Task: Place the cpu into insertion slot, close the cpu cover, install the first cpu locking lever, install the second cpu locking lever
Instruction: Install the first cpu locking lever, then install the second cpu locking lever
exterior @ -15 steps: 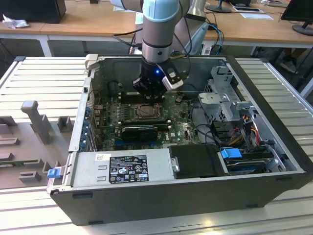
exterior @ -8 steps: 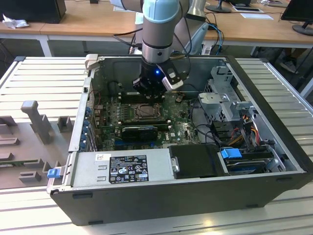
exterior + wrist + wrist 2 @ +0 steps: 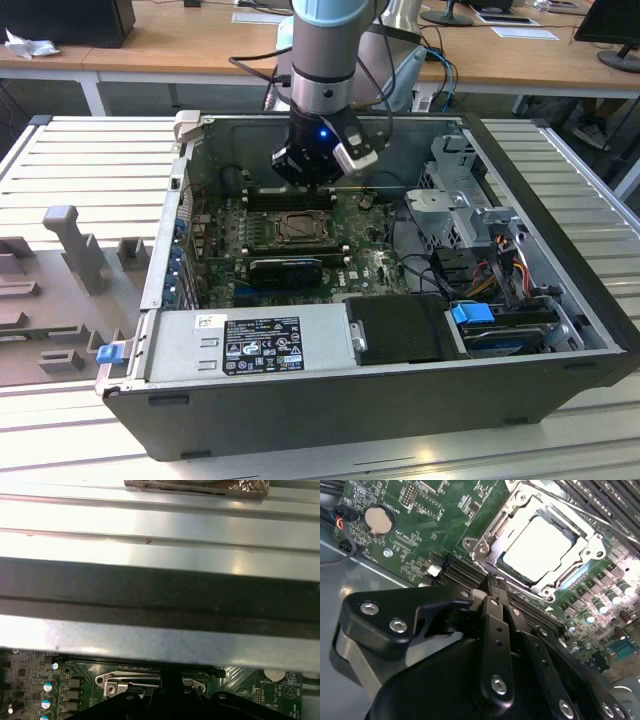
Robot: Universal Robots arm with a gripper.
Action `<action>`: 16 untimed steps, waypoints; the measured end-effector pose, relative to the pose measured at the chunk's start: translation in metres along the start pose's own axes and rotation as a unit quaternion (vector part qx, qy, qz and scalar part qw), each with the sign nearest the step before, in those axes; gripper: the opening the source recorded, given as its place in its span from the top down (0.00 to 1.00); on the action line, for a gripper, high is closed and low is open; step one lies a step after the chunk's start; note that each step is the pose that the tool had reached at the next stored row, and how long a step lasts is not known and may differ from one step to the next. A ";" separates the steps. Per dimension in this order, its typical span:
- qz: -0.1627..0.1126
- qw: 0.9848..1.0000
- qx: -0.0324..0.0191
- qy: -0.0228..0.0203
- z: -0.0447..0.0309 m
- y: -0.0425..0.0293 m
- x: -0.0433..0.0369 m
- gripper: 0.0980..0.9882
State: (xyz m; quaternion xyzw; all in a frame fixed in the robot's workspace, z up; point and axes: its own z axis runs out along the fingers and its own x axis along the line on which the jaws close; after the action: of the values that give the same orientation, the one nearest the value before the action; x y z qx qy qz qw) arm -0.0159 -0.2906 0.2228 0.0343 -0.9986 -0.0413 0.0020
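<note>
The cpu (image 3: 535,544), a pale silvery square, lies in the insertion slot (image 3: 522,583) of the green motherboard. The cpu cover (image 3: 487,536), a metal frame with a window, lies flat around the chip. My gripper (image 3: 494,586) hovers just beside the socket's edge, over the long black memory slots, fingers shut with nothing between them. In the exterior view the gripper (image 3: 304,183) hangs inside the open computer case, just behind the socket (image 3: 297,229). In the first wrist view part of the cover (image 3: 125,682) shows past the black fingers (image 3: 171,689). A thin lever rod (image 3: 600,522) runs along the socket's far side.
The case walls (image 3: 160,250) surround the board. A power supply (image 3: 250,345) and black box sit at the front, with drive bays and cables (image 3: 480,250) at the exterior view's right. A coin battery (image 3: 379,520) lies on the board. A grey fixture (image 3: 75,245) stands outside the case.
</note>
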 end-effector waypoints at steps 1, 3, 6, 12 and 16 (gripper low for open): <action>0.000 1.000 0.000 0.000 0.0000 -0.0004 0.0000 0.99; 0.000 1.000 0.000 0.000 -0.0001 -0.0010 0.0001 0.99; 0.000 1.000 0.000 0.000 -0.0001 -0.0018 0.0001 0.99; 0.000 1.000 0.000 0.000 -0.0004 -0.0036 0.0002 0.99; 0.000 1.000 0.000 0.000 -0.0007 -0.0081 0.0006 0.99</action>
State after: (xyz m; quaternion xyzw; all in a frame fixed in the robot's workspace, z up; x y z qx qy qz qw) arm -0.0159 -0.2987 0.2228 0.0343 -0.9986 -0.0413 0.0020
